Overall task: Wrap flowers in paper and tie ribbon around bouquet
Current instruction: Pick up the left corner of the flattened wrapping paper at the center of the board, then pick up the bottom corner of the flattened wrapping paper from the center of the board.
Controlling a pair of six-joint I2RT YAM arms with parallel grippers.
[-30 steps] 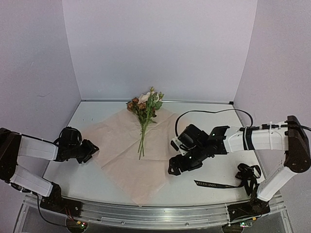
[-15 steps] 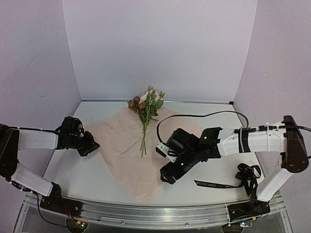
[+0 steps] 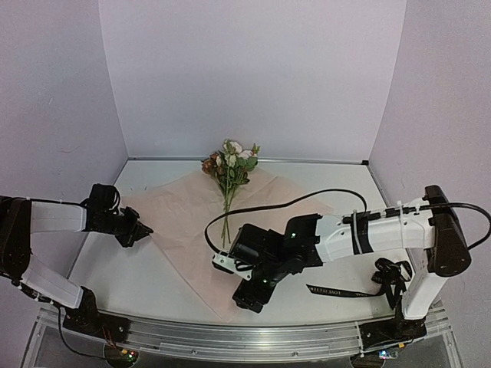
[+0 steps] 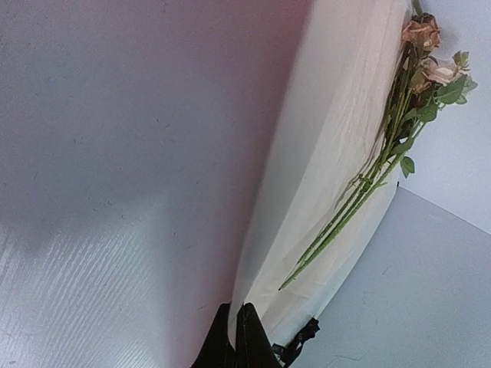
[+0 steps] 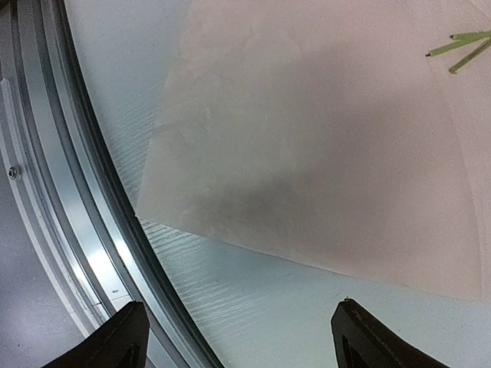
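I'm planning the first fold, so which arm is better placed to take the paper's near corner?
Probably right. The right gripper hangs open over the near corner of the paper, while the left gripper is shut on its left corner.

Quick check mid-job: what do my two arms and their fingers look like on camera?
Both arms have white link shells with black joints: left arm, right arm. The left gripper and right gripper are black, with dark, blunt fingers. A thin black cable runs along the right arm, which also has a black band around its white shell.
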